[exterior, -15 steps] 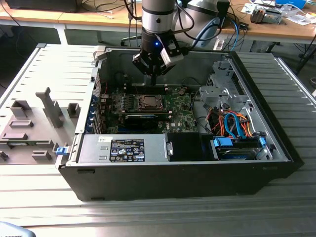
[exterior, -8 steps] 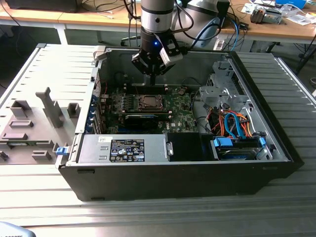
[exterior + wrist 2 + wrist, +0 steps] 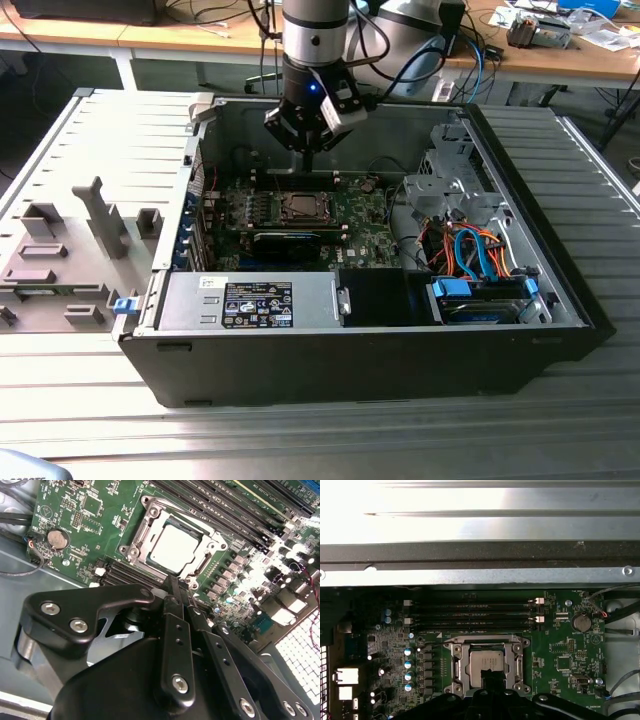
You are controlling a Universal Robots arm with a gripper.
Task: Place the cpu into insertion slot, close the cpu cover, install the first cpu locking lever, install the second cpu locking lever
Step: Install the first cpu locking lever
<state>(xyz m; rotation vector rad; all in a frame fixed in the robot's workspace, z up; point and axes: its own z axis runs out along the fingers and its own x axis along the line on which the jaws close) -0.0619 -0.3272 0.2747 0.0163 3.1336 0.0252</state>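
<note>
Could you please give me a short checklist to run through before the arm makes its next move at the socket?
1. Chip seated in the socket: ok. The cpu lies flat inside the insertion slot, its grey top facing up.
2. Cover down: ok, it seems. The cpu cover frames the chip in both wrist views.
3. Locking levers latched: cannot tell.
4. Gripper empty: ok. The gripper is shut with nothing between its fingers.
5. Gripper position: ok. In the exterior view it hangs above the green board, near the socket's edge.
6. Contact with the socket: cannot tell.
</note>
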